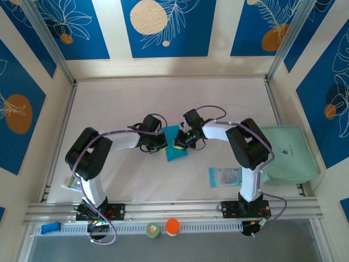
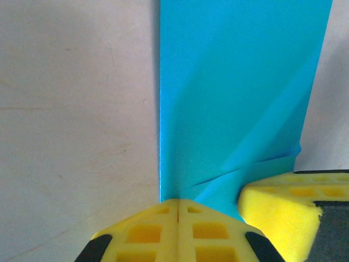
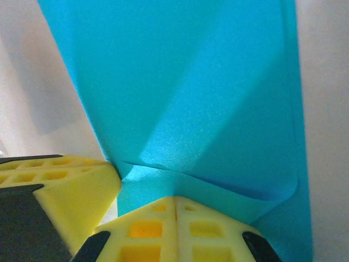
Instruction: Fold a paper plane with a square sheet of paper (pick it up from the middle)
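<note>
The square sheet of paper [image 1: 176, 146] is cyan and lies flat on the white table at the centre, with folded flaps and diagonal creases. My left gripper [image 1: 162, 143] is shut, its yellow tips [image 2: 178, 203] pressed together at the middle of the paper's [image 2: 234, 93] left edge. My right gripper [image 1: 180, 142] is shut too, its tips [image 3: 175, 200] resting on the folded edge of the paper [image 3: 191, 87]. The two grippers face each other across the sheet, almost touching. Nothing shows between either pair of fingers. Each wrist view catches the other gripper's yellow finger [image 2: 283, 204] [image 3: 65, 188] beside the paper.
A mint-green rounded bin [image 1: 288, 154] lies at the right edge of the table. A pale printed packet [image 1: 224, 176] sits near the right arm's base. On the front rail are a green roll [image 1: 153, 230], an orange cap [image 1: 172, 226] and a blue item [image 1: 50, 227].
</note>
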Robot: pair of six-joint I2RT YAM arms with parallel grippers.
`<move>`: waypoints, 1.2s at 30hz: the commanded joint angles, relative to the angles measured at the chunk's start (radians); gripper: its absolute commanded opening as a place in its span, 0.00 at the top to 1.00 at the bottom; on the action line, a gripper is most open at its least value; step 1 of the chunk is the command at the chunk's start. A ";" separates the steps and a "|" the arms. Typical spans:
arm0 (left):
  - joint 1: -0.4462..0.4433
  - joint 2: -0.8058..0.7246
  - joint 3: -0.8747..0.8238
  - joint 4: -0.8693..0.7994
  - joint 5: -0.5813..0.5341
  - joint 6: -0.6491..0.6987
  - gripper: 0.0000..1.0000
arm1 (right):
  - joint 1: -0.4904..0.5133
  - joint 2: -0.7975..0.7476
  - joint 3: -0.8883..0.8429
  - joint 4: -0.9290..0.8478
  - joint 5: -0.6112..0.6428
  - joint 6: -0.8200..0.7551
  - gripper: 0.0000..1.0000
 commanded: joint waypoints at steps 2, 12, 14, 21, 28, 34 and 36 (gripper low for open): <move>-0.008 0.010 0.022 -0.054 -0.002 0.034 1.00 | -0.005 0.030 -0.042 -0.030 0.038 0.012 0.99; -0.039 -0.141 -0.006 -0.004 0.007 -0.008 0.85 | -0.004 0.043 -0.075 -0.033 0.083 0.006 0.99; -0.062 -0.156 -0.034 0.027 0.011 -0.043 0.83 | -0.004 0.046 -0.077 -0.035 0.091 0.005 1.00; -0.143 -0.147 -0.112 0.143 0.025 -0.155 0.83 | -0.003 0.048 -0.094 -0.033 0.106 0.006 1.00; -0.161 -0.103 -0.109 0.128 0.005 -0.157 0.85 | -0.008 0.050 -0.101 -0.033 0.108 0.009 1.00; -0.161 -0.100 -0.097 0.090 -0.036 -0.129 0.85 | -0.010 0.050 -0.102 -0.034 0.107 0.008 1.00; -0.162 -0.102 -0.095 0.089 -0.039 -0.125 0.85 | -0.010 0.051 -0.101 -0.035 0.107 0.006 1.00</move>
